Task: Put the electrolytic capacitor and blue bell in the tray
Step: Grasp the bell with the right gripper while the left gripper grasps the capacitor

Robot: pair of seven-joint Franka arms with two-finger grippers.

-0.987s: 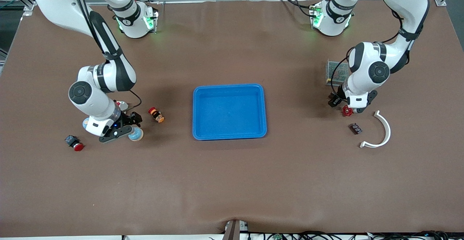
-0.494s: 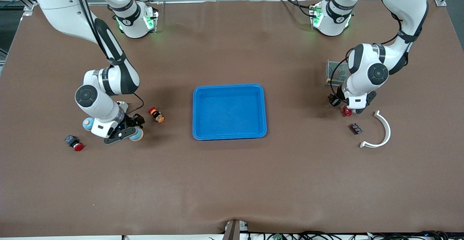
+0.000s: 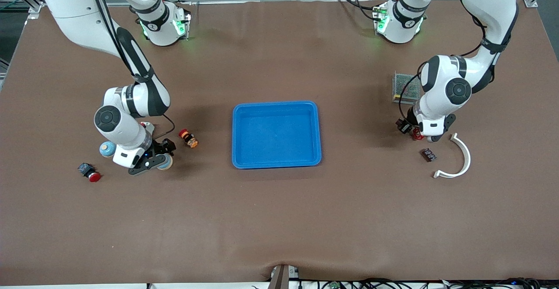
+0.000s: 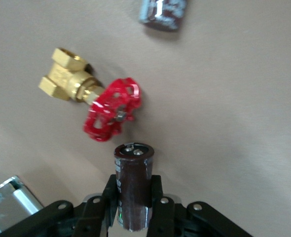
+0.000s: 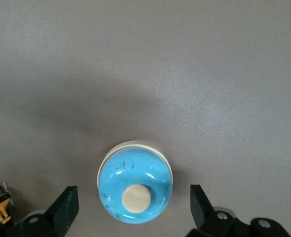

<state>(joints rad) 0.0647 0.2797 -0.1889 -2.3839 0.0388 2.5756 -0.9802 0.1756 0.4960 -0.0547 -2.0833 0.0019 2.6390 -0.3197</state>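
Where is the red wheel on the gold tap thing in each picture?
Front view: red valve handwheel peeks out beside the left hand, toward the left arm's end of the table.
Left wrist view: handwheel on the brass valve body, just past the held capacitor.
Right wrist view: not in it.
Shared landmark: the left hand.

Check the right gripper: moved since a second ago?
Yes. The right gripper has moved straight down; it stays open over the blue bell.
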